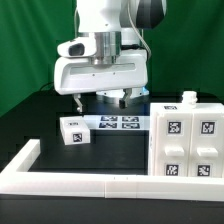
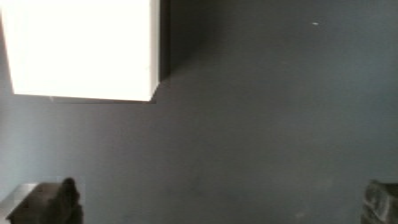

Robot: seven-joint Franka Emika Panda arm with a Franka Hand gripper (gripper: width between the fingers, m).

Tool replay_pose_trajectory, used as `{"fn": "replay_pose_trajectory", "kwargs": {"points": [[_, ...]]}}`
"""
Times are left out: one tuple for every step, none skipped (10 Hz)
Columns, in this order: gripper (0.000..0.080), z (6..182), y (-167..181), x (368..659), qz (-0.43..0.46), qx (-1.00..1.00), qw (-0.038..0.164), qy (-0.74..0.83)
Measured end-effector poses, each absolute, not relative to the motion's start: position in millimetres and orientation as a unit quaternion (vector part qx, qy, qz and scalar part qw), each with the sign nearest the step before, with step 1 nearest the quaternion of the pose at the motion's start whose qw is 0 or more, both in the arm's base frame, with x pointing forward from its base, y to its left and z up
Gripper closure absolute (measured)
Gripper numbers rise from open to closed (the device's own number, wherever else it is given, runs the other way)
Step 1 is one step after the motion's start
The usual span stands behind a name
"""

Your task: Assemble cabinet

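Note:
The cabinet (image 1: pixel 186 142) is a large white box of tagged panels with a small block on top, standing at the exterior view's right. A small white tagged block (image 1: pixel 72 130) lies on the black table to its left. My gripper (image 1: pixel 101 99) hangs above the table in front of the block and the marker board (image 1: pixel 113 123), apart from both. In the wrist view the gripper (image 2: pixel 214 205) is open, with one fingertip (image 2: pixel 47 203) at each edge and only bare dark table between them. A bright white shape (image 2: pixel 82 50) shows there too; I cannot tell which part it is.
A long low white wall (image 1: pixel 90 185) runs along the front of the table and turns back at the exterior view's left (image 1: pixel 22 157). A green curtain hangs behind the arm.

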State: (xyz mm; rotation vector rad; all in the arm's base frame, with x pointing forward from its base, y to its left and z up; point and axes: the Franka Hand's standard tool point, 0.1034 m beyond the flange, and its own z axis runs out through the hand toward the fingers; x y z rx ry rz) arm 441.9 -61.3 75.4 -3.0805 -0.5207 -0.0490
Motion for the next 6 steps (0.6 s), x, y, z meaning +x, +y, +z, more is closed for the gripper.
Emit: {"fn": "replay_pose_trajectory", "kwargs": {"points": [[0.0002,75.4,-61.3,441.8,-0.016,-0.986,0.009,-0.167],[0.0002,74.1,-65.2,438.9,-0.016,-0.984,0.008,-0.177],[0.0002,67.1,-82.7,422.7,-0.009,-0.982,0.007,-0.189],[0.0002,61.0,-98.7,408.9,-0.004,-0.983,0.006,-0.184],[0.0002,54.6,-109.0,400.3,-0.004,-0.983,0.003,-0.182],[0.0002,48.2,-117.8,393.4,-0.001,-0.983,0.003,-0.184]]}}
